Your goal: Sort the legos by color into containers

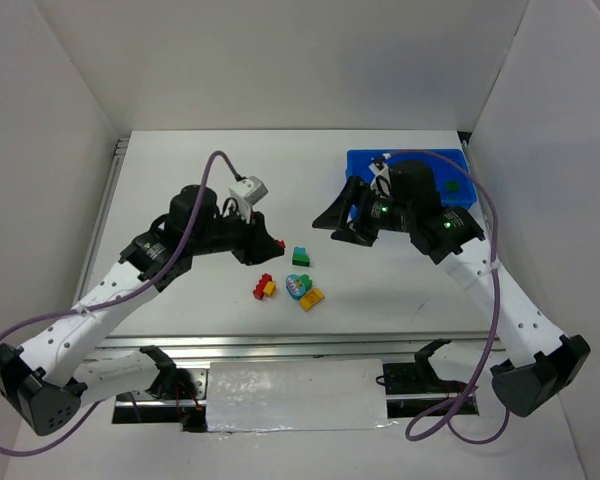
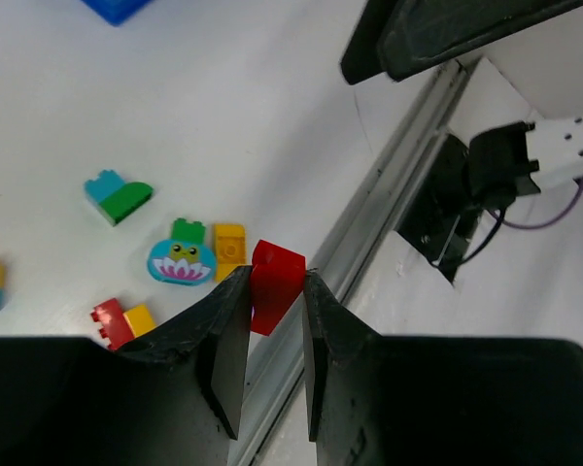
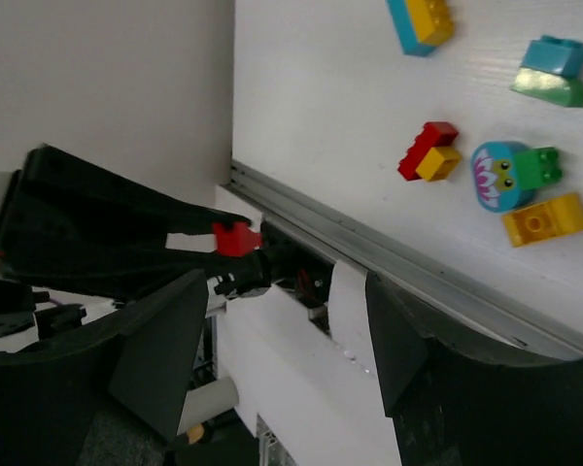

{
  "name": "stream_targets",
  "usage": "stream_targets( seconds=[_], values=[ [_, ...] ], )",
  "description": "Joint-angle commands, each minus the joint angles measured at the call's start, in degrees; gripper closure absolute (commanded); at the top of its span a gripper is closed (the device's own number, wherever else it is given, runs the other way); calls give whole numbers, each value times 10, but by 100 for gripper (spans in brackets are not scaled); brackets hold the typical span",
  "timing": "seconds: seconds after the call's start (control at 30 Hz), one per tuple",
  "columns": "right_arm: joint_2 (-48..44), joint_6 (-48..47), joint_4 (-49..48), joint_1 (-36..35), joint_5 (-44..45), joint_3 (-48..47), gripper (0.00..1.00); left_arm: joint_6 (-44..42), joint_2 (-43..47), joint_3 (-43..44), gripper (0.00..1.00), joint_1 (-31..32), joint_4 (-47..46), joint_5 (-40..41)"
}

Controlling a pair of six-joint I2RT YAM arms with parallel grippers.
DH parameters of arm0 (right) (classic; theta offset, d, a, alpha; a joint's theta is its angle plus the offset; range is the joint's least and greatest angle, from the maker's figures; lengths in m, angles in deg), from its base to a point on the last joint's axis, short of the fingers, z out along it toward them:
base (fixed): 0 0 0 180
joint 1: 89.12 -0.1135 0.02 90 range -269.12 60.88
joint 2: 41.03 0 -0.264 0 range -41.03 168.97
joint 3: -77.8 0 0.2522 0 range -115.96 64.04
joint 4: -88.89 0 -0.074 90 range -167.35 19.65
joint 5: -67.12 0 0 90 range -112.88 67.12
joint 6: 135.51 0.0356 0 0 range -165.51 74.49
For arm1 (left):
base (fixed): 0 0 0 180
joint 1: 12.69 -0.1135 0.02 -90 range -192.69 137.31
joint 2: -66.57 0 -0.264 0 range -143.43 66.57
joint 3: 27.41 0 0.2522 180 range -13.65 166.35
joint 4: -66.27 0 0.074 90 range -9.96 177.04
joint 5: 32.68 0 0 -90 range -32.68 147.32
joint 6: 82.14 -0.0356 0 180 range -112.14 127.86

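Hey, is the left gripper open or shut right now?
Shut on the red lego: the left gripper pinches it between both fingers in its wrist view.

Bright, even light from above. White table (image 1: 160,160) close to washed out; shadows faint, soft. Wrist views: fingers (image 2: 223,359) dark, little detail; bricks (image 2: 183,260) sharp.

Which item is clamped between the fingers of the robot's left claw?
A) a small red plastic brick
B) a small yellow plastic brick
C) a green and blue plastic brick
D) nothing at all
A: in the left wrist view the left claw is shut on the small red plastic brick, which sits pinched between its two black fingers.
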Motion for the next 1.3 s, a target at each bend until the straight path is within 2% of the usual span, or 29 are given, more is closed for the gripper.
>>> stream_targets(
  seconds=[0.0,0.13,0.23,0.47,0.6,1.03,1.27],
  values=[
    [15,53,-1,-39,24,-46,27,-73,-20,54,100,36,30,-19],
    [28,55,18,-77,31,-65,33,-111,-32,77,100,86,59,21],
    [45,42,50,-111,46,-78,34,-128,-45,91,100,101,73,29],
    [35,55,37,-149,50,-49,43,-136,-63,99,100,115,59,37],
    [35,50,31,-156,42,-50,53,-142,-75,105,100,116,59,39],
    [78,-10,95,-170,88,-70,53,-152,-91,134,100,117,66,43],
    [86,-32,84,-170,37,-56,53,-152,-94,139,100,116,63,53]
  ],
)
